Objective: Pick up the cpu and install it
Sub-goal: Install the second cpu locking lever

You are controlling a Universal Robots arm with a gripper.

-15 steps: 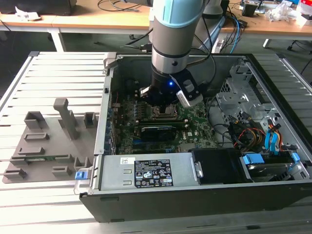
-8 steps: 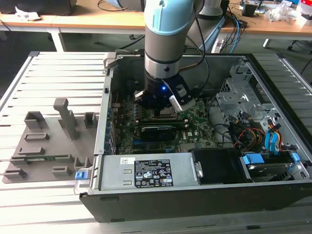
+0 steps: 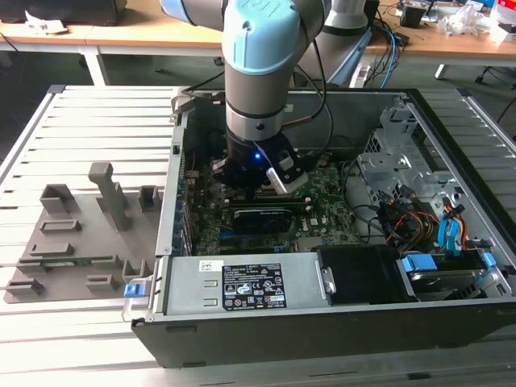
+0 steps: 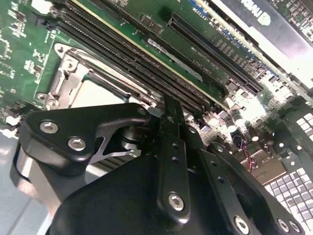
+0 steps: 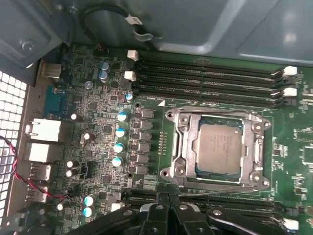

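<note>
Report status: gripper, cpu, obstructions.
Gripper low over the motherboard inside the case, holding nothing seen. Cpu seated in its socket frame, apart from the gripper. Nothing lying on the cpu.

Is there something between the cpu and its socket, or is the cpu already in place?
Nothing visible is in the way. In the first wrist view the cpu already lies flat inside the socket, its metal top uncovered. The gripper is just beside the socket frame.

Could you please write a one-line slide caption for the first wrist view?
The cpu sits in the motherboard socket, beside the memory slots, with the pincer just above the board.
</note>
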